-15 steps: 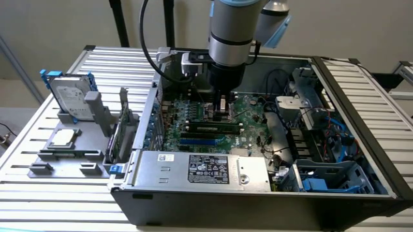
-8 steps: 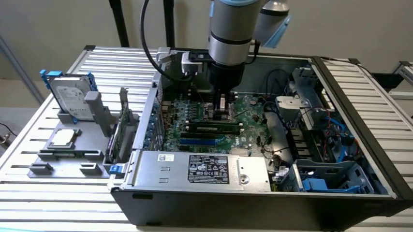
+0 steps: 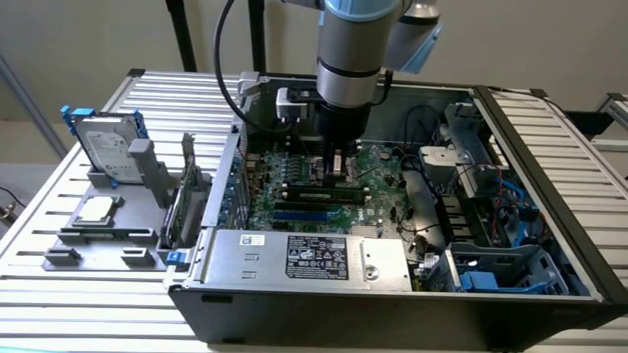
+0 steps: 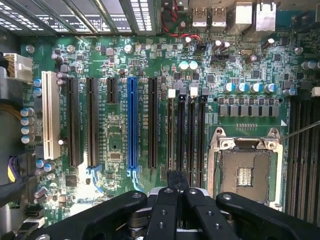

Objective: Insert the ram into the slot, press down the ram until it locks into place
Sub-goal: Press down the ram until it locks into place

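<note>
Exterior view: the ram [image 3: 326, 196] lies seated along the slot [image 3: 279, 197] on the motherboard [image 3: 378, 165] inside the open computer case [image 3: 549, 169]; the gripper [image 3: 339, 173] stands just above it, fingers drawn together and holding nothing; wrist view puts the closed gripper [image 4: 177, 181] over the memory slots beside the CPU socket [image 4: 245, 172]; a hard drive [image 3: 106, 151] stands well apart at the exterior view's left.

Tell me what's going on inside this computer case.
A robot arm reaches down into the open computer case. Its gripper, jaws closed together, is right above the ram, which sits along the slot on the motherboard. Whether the ram is locked in cannot be told.
</note>
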You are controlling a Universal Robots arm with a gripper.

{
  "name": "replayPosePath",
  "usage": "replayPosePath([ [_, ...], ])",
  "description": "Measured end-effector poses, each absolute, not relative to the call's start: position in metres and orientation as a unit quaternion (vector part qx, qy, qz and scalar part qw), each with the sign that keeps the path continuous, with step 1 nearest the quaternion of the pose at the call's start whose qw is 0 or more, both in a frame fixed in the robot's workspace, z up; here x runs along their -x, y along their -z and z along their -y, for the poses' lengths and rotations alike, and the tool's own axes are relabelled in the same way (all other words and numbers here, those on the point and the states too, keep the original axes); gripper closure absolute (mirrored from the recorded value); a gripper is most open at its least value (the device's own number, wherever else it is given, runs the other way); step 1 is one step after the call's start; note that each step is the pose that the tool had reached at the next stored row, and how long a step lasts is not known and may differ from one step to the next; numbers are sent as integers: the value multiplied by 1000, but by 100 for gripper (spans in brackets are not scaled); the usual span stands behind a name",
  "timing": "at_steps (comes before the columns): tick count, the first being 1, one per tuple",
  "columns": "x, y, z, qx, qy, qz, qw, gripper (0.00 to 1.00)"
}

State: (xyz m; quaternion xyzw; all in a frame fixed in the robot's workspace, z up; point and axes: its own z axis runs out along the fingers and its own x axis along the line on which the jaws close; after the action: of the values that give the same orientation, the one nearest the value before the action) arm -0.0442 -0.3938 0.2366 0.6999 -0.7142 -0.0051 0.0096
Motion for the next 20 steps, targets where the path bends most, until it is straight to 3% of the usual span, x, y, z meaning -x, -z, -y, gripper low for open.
replayPosePath([
  [12,44,-226,393,-700,4,714,11,89],
  [20,44,-260,393,-700,5,714,12,89],
])
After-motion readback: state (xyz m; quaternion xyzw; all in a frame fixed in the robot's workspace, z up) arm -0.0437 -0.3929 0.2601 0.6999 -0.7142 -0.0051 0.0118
